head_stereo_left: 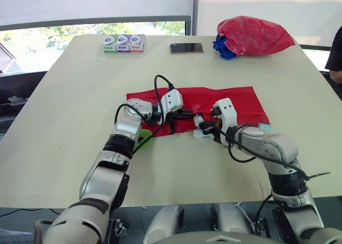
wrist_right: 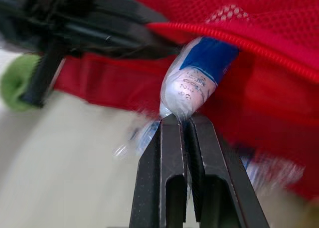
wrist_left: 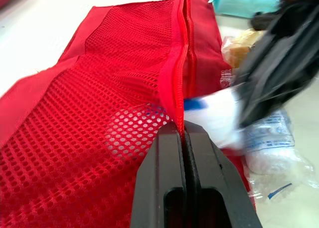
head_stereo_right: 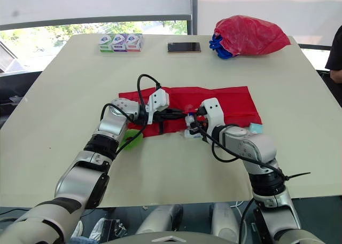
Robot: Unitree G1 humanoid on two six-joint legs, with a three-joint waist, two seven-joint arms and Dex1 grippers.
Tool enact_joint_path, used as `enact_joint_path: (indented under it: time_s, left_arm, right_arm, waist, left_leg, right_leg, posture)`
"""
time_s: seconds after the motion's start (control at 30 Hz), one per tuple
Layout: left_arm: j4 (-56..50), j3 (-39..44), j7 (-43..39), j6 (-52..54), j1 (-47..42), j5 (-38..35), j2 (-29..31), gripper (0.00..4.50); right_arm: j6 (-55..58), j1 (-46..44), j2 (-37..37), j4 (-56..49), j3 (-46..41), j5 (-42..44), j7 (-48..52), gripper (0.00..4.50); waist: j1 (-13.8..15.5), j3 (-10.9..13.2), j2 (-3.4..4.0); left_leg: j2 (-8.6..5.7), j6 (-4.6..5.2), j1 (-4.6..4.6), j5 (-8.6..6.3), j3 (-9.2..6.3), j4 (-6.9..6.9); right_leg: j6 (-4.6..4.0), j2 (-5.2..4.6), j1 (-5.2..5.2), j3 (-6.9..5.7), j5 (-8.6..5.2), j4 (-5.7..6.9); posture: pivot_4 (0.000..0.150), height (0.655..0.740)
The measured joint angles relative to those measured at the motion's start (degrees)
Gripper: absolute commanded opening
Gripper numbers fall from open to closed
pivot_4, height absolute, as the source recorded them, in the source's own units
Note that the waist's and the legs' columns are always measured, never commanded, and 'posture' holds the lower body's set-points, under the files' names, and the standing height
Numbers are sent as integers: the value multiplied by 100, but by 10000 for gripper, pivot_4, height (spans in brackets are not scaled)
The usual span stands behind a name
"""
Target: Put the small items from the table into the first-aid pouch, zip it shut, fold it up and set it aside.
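Observation:
The red first-aid pouch lies unfolded in the middle of the table, mesh pockets up. My left gripper is shut on the zipper edge of a mesh pocket and holds it lifted. My right gripper is shut on a small white wrapped item with a blue end, its tip right at the raised edge. The two grippers meet at the pouch's front edge. Clear-wrapped gauze packets lie under the right gripper. A teal packet sits at the pouch's right corner, and a green item under my left arm.
At the far side of the table lie a red plastic bag over something blue, a phone and three small boxes. A person's dark sleeve shows at the right edge.

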Motion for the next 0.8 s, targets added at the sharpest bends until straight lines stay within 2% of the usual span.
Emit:
enact_joint_path:
  time_s: [0.13,0.4,0.63,0.67,0.7,0.73,0.8]
  left_arm:
    - [-64,-116,-57,11,14,4,-50,0]
    - [-76,-171,-82,7,17,8,-25,0]
    - [-76,-172,-100,-26,16,15,-9,0]
    - [-72,-177,-102,-71,16,26,9,0]
    - [-57,-190,-106,-156,13,52,39,0]
    - [-10,-201,-103,-246,-1,82,55,0]
    - [53,-216,-130,-352,-8,117,58,0]
  right_arm:
    - [-824,-395,-119,638,596,-750,305,342]
    - [-1810,-683,49,1535,999,-1598,761,342]
    - [-2113,-705,58,1679,1087,-1995,1081,342]
    - [-2142,-697,43,1682,1086,-2044,1127,6613]
    - [-2151,-682,6,1681,1078,-2079,1189,9753]
    - [-2155,-656,-30,1680,1074,-2106,1241,15971]
    - [-2158,-620,-49,1680,1033,-2157,1256,22685]
  waist:
    - [-20,0,1]
    - [-89,0,2]
    - [-125,-1,2]
    - [-124,0,2]
    - [-122,-1,1]
    - [-122,-1,2]
    - [-126,-1,2]
  left_leg:
    - [0,0,0,0,3,0]
    - [1,-1,-2,1,3,-1]
    - [1,-1,-3,1,2,-1]
    - [1,-1,-3,1,2,-1]
    - [1,-1,-4,1,2,-1]
    - [1,-1,-3,1,2,-1]
    - [1,-1,-3,1,2,-2]
  right_leg:
    - [0,0,-3,2,0,3]
    - [0,2,-7,3,0,5]
    - [-1,1,-8,3,0,4]
    - [0,1,-8,3,0,4]
    - [-1,1,-8,2,0,3]
    - [-1,1,-8,3,0,3]
    - [0,1,-8,3,0,3]
  posture:
    - [1500,7400]
    - [1500,7400]
    - [1500,7400]
    - [1500,7400]
    - [1500,7400]
    - [1500,7400]
    - [1500,7400]
